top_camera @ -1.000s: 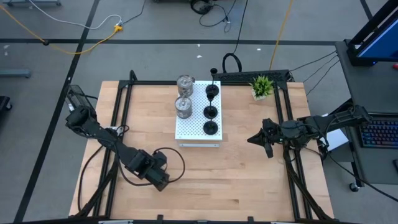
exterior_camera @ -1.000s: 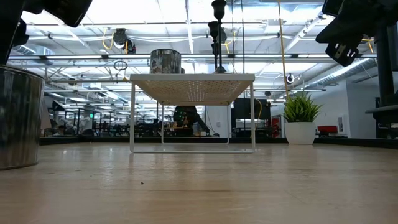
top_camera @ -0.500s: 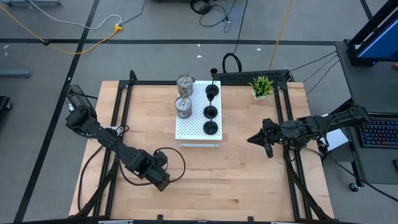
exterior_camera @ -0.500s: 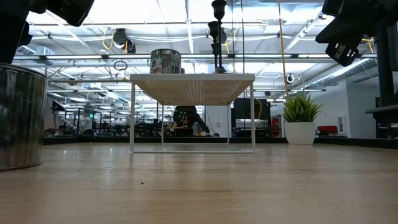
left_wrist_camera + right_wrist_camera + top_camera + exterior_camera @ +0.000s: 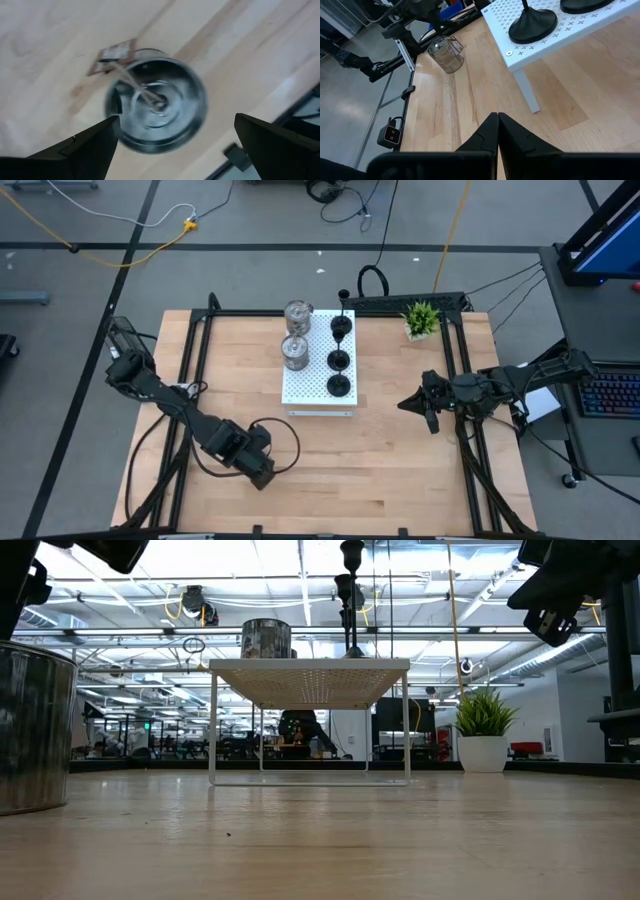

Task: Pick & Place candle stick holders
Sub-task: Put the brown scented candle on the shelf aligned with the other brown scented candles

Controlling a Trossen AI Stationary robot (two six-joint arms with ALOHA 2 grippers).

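Finds silver candle stick holder (image 5: 156, 97) upright on table (image 5: 400, 450), front-left, well apart from white board (image 5: 300, 390) carrying the other five; logs it shifted slightly right while left gripper (image 5: 176, 119), spread wide and empty, creeps upward directly above, suggesting release; right gripper (image 5: 497, 117) pinched closed, idle.

A shiny silver holder (image 5: 157, 97) sits on the pale wooden table (image 5: 45, 45) at the frame's center, seen from straight above. A brown tag (image 5: 112, 54) on string lies at its upper left. The left gripper (image 5: 170, 150) hangs above, its 2 dark fingers (image 5: 85, 150) spread wide at the lower corners.
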